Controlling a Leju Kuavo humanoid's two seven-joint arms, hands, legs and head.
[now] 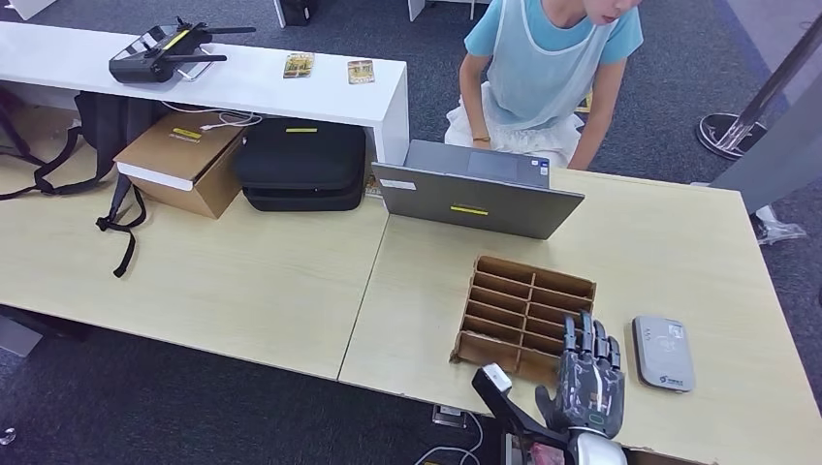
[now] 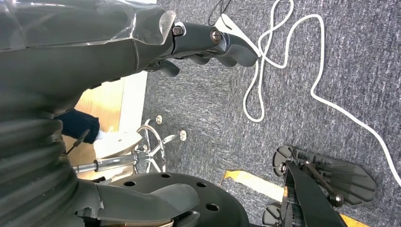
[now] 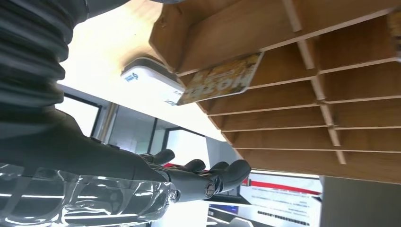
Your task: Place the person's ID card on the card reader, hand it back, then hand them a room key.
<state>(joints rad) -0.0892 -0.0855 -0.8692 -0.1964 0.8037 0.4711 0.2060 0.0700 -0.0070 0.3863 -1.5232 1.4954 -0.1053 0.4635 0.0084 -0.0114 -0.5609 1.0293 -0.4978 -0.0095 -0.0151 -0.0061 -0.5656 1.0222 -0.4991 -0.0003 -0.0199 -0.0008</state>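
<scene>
My right hand (image 1: 584, 378) hovers over the near right corner of the cardboard slot rack (image 1: 523, 310), fingers stretched out and thumb spread, holding nothing. In the right wrist view its fingers (image 3: 208, 177) are empty below the rack (image 3: 302, 109), where a yellow room card (image 3: 220, 78) sticks out of one slot. The grey card reader (image 1: 663, 353) lies flat on the table just right of the hand, with no card on it; it appears as the card reader (image 3: 151, 85) in the right wrist view too. My left hand (image 2: 208, 42) hangs over the floor, empty. A person (image 1: 548, 68) leans in behind the laptop.
A grey laptop (image 1: 475, 199) stands open behind the rack. Two small cards (image 1: 299, 65) (image 1: 361, 71) and a black controller (image 1: 160, 53) lie on the white shelf. A black case (image 1: 302, 165), a cardboard box (image 1: 184, 160) and a backpack sit at back left. White cable (image 2: 283, 71) lies on the carpet.
</scene>
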